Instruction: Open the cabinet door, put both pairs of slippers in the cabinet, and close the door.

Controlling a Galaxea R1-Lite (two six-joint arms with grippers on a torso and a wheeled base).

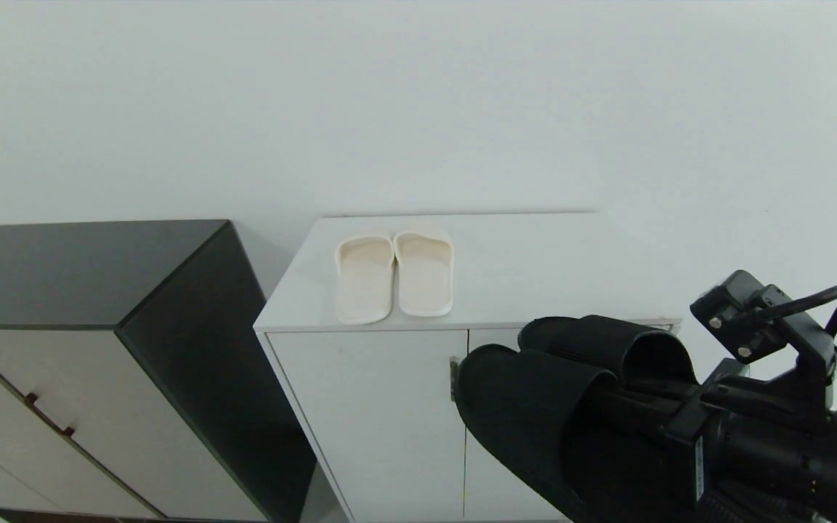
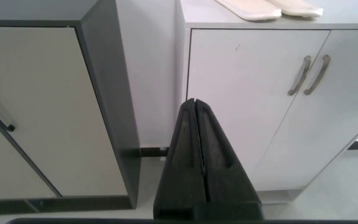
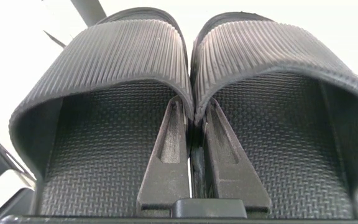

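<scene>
2 black slippers (image 3: 104, 81), inner edges pinched in right end effector (image 3: 194, 107) — left end effector (image 2: 195, 104) pressed together

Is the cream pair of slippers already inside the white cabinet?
No, the cream slippers lie side by side on top of the white cabinet, whose doors are shut.

two cabinets side by side, one pair on top, one pair out in front
the cabinet (image 1: 360, 407) is standing against the wall (image 1: 418, 109), with a side cabinet (image 1: 84, 290) standing just to its left and a narrow gap lying between them. the loose pair of slippers (image 1: 394, 276) is lying side by side on the left part of its top. the held pair of slippers (image 1: 556, 392) is hanging before its right door, the right gripper (image 3: 194, 106) pinching their touching inner walls. the left gripper (image 2: 195, 102) is hovering before the gap, fingers pressed together.
</scene>
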